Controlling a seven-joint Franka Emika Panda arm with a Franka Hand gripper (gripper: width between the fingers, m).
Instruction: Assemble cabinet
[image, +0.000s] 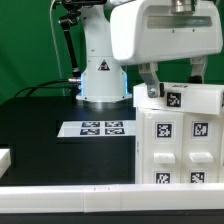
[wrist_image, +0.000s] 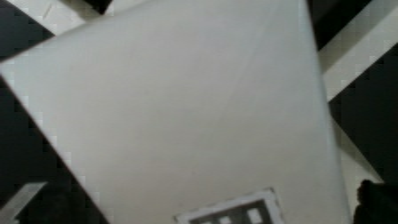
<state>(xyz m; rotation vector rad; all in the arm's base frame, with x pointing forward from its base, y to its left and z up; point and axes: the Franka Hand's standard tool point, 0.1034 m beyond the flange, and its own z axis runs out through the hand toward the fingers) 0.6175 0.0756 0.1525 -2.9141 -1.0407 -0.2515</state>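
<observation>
Exterior view: cabinet (image: 185, 135) stands on tabletop (image: 40, 120) at view's right, my tool (image: 165, 88) down at its top edge. Tool state: open. Risk: off-centre grip tilts panel, jams fit.

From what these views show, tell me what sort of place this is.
Probably a robotics lab test bench. A robot arm's white base stands on a black table, the marker board lies flat there, and the white cabinet parts carry printed square tags.
</observation>
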